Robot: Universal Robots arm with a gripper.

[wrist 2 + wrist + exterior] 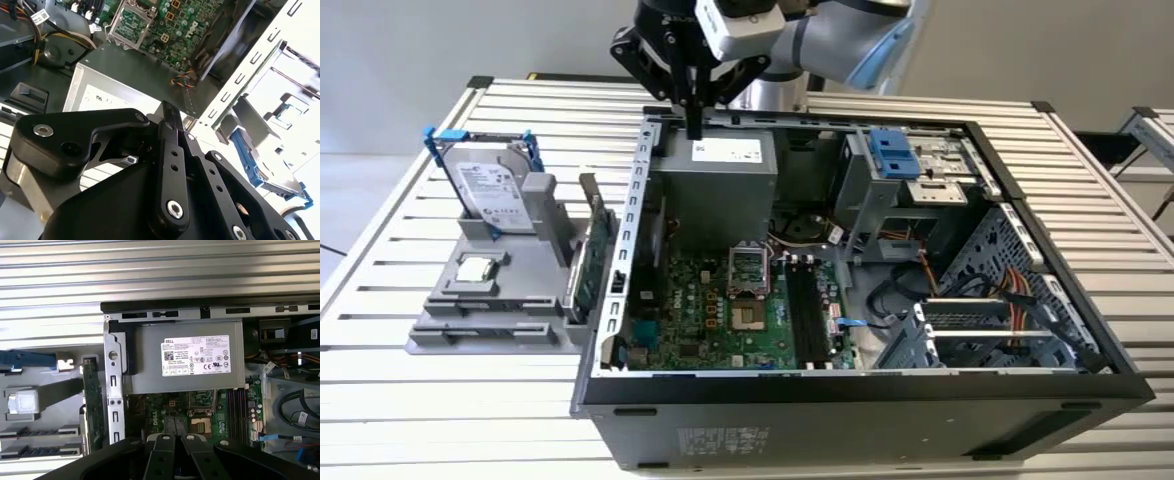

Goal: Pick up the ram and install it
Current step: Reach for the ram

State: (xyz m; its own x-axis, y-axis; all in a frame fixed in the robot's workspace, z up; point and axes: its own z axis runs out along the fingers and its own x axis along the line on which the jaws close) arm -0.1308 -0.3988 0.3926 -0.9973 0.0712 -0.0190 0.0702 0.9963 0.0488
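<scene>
The gripper [694,118] hangs above the back edge of the open computer case [854,400], directly over the grey power supply [714,180]. Its two black fingers [162,450] are drawn almost together with a thin gap between them in the first wrist view. In the exterior view a thin dark strip juts down from the gripper; this is just the fingertips themselves, with no ram held between them. It hangs in the air, just above the power supply's top and apart from it.

Inside the case the green motherboard [720,310] lies flat, and its long black memory slots [802,312] run beside the processor socket [747,268], well apart from the gripper.

On the exterior view's left, a grey tray [480,330] rests on the slatted surface [400,420] beside the case. It carries a silver hard drive [494,190] with blue rails standing upright, and a large green card [594,262] on edge next to the case wall.
</scene>
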